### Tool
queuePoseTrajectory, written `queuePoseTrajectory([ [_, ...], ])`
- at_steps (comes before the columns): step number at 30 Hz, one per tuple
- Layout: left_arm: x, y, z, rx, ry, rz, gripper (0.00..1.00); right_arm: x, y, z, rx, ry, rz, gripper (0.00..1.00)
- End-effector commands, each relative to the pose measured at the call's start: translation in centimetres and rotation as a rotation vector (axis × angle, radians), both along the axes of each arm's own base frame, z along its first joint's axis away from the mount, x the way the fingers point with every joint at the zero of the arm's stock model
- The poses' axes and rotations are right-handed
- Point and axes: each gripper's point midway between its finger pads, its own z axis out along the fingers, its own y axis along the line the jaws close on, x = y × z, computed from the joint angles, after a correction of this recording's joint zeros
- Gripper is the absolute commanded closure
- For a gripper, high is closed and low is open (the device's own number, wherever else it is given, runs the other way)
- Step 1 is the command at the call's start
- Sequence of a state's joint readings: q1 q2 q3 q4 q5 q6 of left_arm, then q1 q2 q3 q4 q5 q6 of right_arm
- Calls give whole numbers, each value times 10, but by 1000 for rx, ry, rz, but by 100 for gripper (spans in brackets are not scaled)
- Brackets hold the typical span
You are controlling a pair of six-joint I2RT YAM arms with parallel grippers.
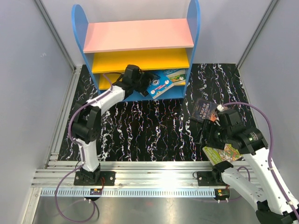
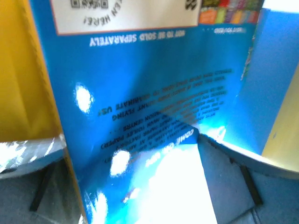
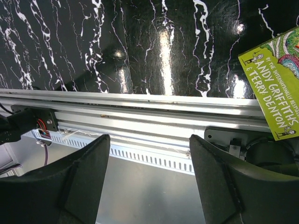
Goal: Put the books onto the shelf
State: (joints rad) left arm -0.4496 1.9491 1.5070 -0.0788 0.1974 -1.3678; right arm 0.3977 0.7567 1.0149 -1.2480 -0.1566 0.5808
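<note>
- Left gripper (image 1: 145, 83): jaws spread, gripping nothing, at the compartment between the shelf's two yellow boards, beside a leaning blue book (image 1: 161, 85).
- Right gripper (image 3: 149, 140): jaws apart, empty, near right.
- Dark book (image 1: 203, 110), lime-green book (image 1: 224, 153): flat on the mat (image 1: 140, 126), right side.

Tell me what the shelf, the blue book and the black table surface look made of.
The shelf: probably painted wood or board, going by its flat, matt colour panels. The blue book: a glossy paper cover, with bright glare spots over the print. The black table surface: a white-veined marble pattern, shiny by its reflections, likely a printed sheet or mat, though real stone cannot be ruled out.
</note>
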Motion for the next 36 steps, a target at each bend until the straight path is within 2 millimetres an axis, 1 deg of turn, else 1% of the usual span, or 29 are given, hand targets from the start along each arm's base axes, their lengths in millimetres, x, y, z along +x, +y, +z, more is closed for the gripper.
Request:
queuePoseTrajectory([
  [1,-12,12,144,12,-435,6,100,3,8,6,41,-35,25,25],
  [2,-14,12,146,1,-449,15,100,2,8,6,42,-33,25,25],
  [3,-17,15,158,-26,-488,39,100,2,8,6,43,-31,26,26],
  [4,-18,14,180,-90,-585,55,100,1,7,6,40,-29,30,26],
  [5,-22,16,165,-126,-578,71,100,0,7,5,39,-26,30,27],
  [6,-24,19,173,-169,-617,93,100,-2,7,4,42,-22,33,27],
  [7,-27,22,195,-248,-708,111,100,-5,7,3,42,-12,35,28],
  [8,-30,23,187,-283,-712,120,100,-6,6,2,39,-9,40,28],
  [10,-30,25,197,-337,-768,132,100,-10,6,0,35,5,51,28],
  [13,-27,20,199,-359,-787,126,100,-15,8,3,57,-4,73,30],
  [15,-29,17,204,-389,-814,120,100,-17,8,5,63,-12,77,30],
  [16,-32,20,215,-425,-857,126,100,-17,9,5,64,-9,82,30],
  [18,-34,19,217,-472,-891,131,100,-18,9,5,66,-3,85,30],
  [19,-40,22,228,-521,-934,132,100,-17,10,5,66,0,89,30],
  [20,-37,21,224,-551,-916,131,100,-17,10,5,65,0,90,30],
  [21,-39,21,228,-567,-927,126,100,-16,10,4,62,6,88,30],
  [24,-44,15,235,-577,-948,84,100,-16,11,2,63,13,90,31],
  [26,-49,14,248,-607,-990,54,100,-17,11,1,66,14,92,31],
  [27,-49,8,246,-617,-1002,19,100,-16,11,1,66,9,91,31],
  [28,-50,4,247,-628,-1014,-9,100,-16,11,1,66,9,95,31],
  [29,-52,0,260,-667,-1041,-42,100,-16,11,1,67,11,95,31],
  [30,-48,-10,247,-671,-1023,-92,100,-16,12,1,67,11,97,31],
  [31,-51,-13,249,-701,-1044,-117,100,-16,12,0,66,13,97,31],
  [32,-56,-15,262,-751,-1069,-153,100,-16,12,0,67,15,101,31],
  [33,-59,-19,254,-779,-1086,-193,100,-16,13,0,68,14,102,31],
  [35,-68,-22,257,-830,-1088,-261,100,-16,13,0,69,13,104,31],
  [36,-69,-23,255,-837,-1092,-284,100,-16,13,0,68,13,107,31],
])
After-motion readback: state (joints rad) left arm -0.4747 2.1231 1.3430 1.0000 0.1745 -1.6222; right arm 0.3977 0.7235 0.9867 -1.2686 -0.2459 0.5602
